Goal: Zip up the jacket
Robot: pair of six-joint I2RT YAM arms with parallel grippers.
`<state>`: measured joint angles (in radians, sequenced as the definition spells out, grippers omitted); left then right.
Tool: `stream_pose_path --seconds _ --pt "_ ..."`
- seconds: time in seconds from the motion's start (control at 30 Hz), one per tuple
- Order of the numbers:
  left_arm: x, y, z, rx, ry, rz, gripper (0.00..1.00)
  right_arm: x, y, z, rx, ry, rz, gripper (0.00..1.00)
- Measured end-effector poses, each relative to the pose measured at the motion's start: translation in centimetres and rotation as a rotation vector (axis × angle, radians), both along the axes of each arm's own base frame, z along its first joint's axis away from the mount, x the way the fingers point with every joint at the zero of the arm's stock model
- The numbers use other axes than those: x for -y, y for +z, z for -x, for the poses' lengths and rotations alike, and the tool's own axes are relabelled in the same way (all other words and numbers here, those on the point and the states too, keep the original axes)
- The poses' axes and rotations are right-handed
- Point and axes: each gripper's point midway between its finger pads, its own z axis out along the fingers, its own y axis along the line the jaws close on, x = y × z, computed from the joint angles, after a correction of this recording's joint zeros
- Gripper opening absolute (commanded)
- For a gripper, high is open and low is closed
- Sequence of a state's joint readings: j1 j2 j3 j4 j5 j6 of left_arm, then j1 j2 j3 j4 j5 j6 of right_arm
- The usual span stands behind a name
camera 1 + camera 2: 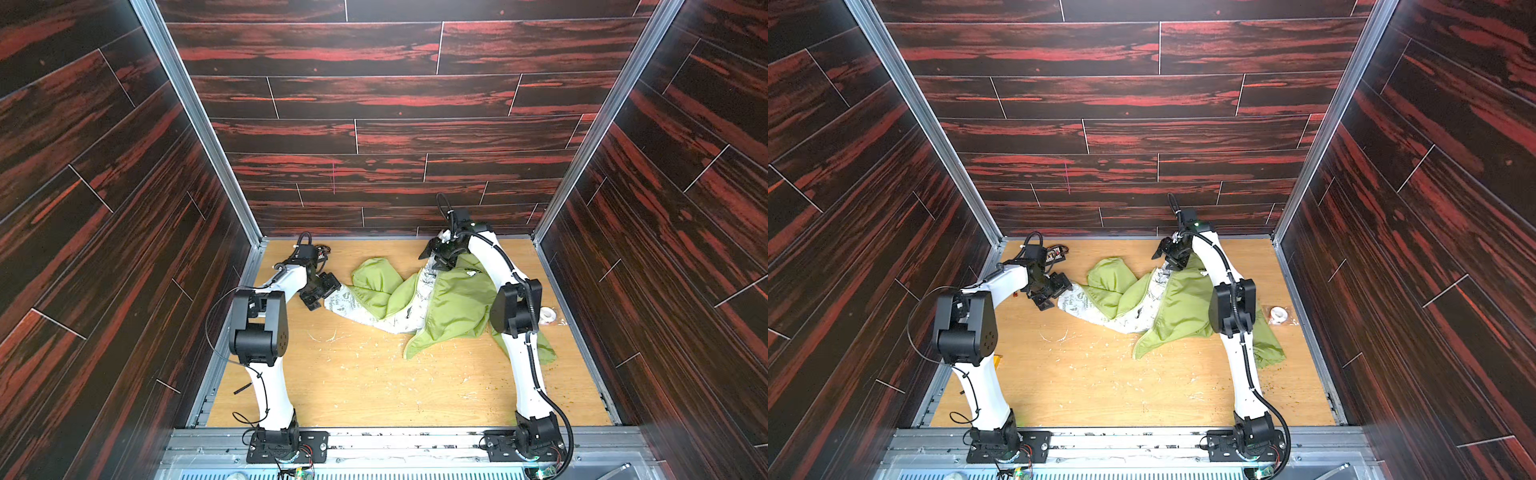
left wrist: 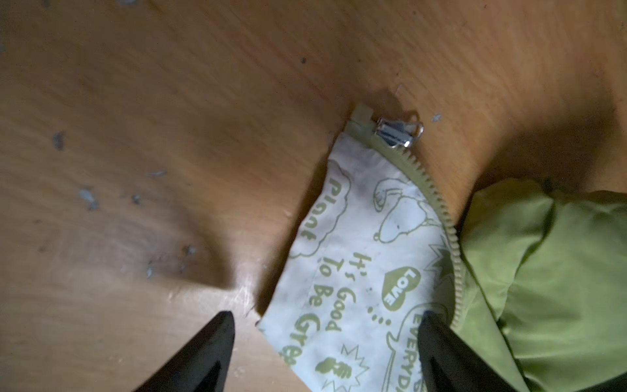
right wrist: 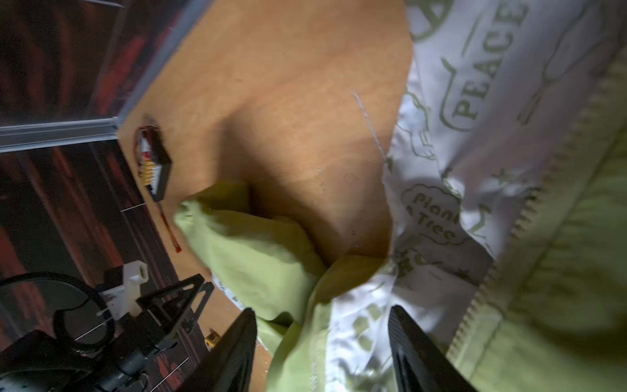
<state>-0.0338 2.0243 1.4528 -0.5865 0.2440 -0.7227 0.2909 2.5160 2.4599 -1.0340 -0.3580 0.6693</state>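
Loosely crumpled jacket [image 1: 457,307], unzipped — left gripper [image 2: 326,314] wide over lining [image 2: 339,237], right gripper [image 3: 322,309] part-open

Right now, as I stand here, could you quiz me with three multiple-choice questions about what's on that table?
1. Where is the metal zipper slider?
A) at the zipper's end, ahead of the left gripper
B) halfway along the teeth
C) detached, alone on the wood

2. What colour is the jacket outside?
A) red
B) green
C) blue

3. How is the jacket's front?
A) fully zipped
B) half zipped
C) open, lining showing

Answers: 1 A, the left wrist view shows it at the tape's end beyond the open jaws; 2 B, both top views show green cloth; 3 C, printed lining lies exposed, teeth unjoined.
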Motion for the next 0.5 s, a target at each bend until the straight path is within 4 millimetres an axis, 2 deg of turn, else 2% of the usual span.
stream_pose_path --seconds 0.1,0.17,0.2,0.27,0.43,0.47,0.5 --pt "0.2 -0.7 -0.7 -0.005 -0.005 0.011 0.84 -0.4 -1.1 0.9 -0.038 0.011 0.011 0.62" --pt "0.4 -0.6 -1.1 0.007 -0.011 0.017 0.80 -0.9 -1.4 1.3 -0.048 0.021 0.009 0.56" --pt "0.4 -0.8 -1.2 0.006 -0.015 0.020 0.75 -1.2 -1.6 1.5 -0.051 0.028 0.008 0.53" --pt "0.7 -0.9 -1.5 0.014 -0.018 0.037 0.56 -1.8 -1.7 1.9 -0.060 0.040 0.002 0.43" --pt "1.8 -1.3 -2.4 0.049 -0.047 0.099 0.15 -2.8 -1.4 2.0 -0.057 0.055 -0.035 0.09" --pt "2.0 -1.4 -2.3 0.050 -0.053 0.108 0.00 -2.9 -1.3 2.0 -0.056 0.055 -0.043 0.04" --pt "2.1 -1.5 -2.2 0.048 -0.055 0.118 0.00 -3.0 -1.2 1.9 -0.054 0.055 -0.049 0.00"
